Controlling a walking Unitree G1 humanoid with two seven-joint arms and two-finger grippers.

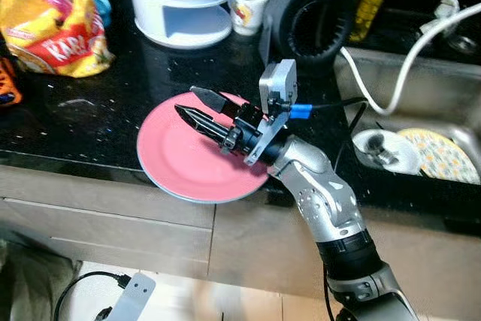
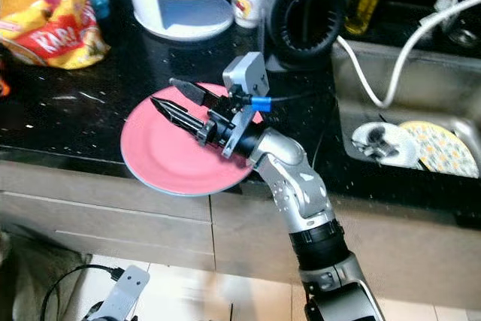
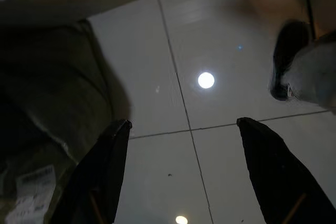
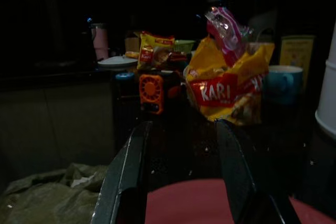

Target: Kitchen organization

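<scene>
The right hand (image 1: 197, 104) hovers low over the pink plate (image 1: 176, 165), its two black fingers (image 1: 201, 120) parted by a narrow gap and holding nothing, tips pointing to the robot's left across the plate's upper part. The plate lies flat on the black worktop (image 1: 98, 122), its near rim jutting slightly past the front edge above the drawer fronts. Behind the plate stands a white two-tier rack (image 1: 181, 1), with a small white cup (image 1: 247, 9) just beside it and a round black appliance (image 1: 311, 19) to the right of that. A yellow snack bag (image 1: 52, 31) sits far to the left on the worktop; in the right wrist view it appears straight ahead beyond the fingers, with a small orange fan (image 4: 151, 93) near it. To the right, the sink (image 1: 451, 122) holds a white dish (image 1: 385, 150) and a patterned yellow plate (image 1: 443, 157), and a white hose (image 1: 406, 62) curves over its rim. The left hand (image 3: 181, 174) hangs above the tiled floor (image 3: 215, 103), fingers spread wide and empty.
</scene>
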